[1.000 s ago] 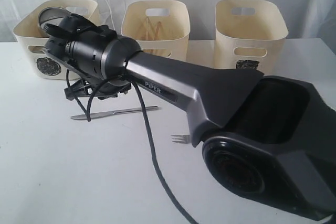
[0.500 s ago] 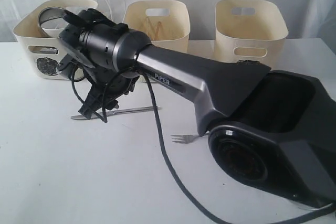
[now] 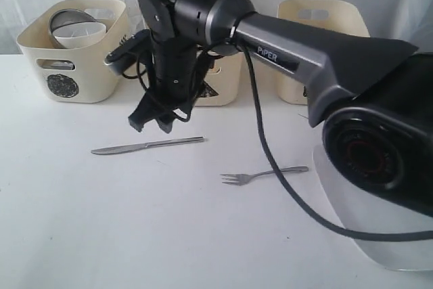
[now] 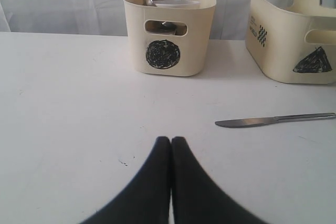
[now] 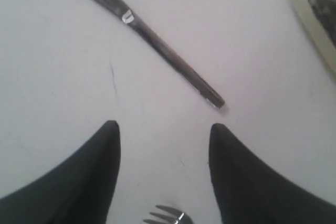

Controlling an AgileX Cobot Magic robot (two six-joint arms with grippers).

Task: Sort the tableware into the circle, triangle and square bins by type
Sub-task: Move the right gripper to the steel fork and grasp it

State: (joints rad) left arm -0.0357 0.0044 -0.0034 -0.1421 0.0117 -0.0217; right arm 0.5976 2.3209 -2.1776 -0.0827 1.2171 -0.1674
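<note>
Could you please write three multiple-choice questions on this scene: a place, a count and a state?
1. Where does the knife lie? A) in the circle bin B) on the table C) on a plate
2. How many pieces of cutlery show on the table in the exterior view? A) one B) two C) four
3. How are the fingers of the right gripper? A) apart and empty B) shut on the knife C) shut on a spoon
Answers: 1 B, it lies flat on the white top; 2 B, only knife and fork show; 3 A, bare table shows between them.
</note>
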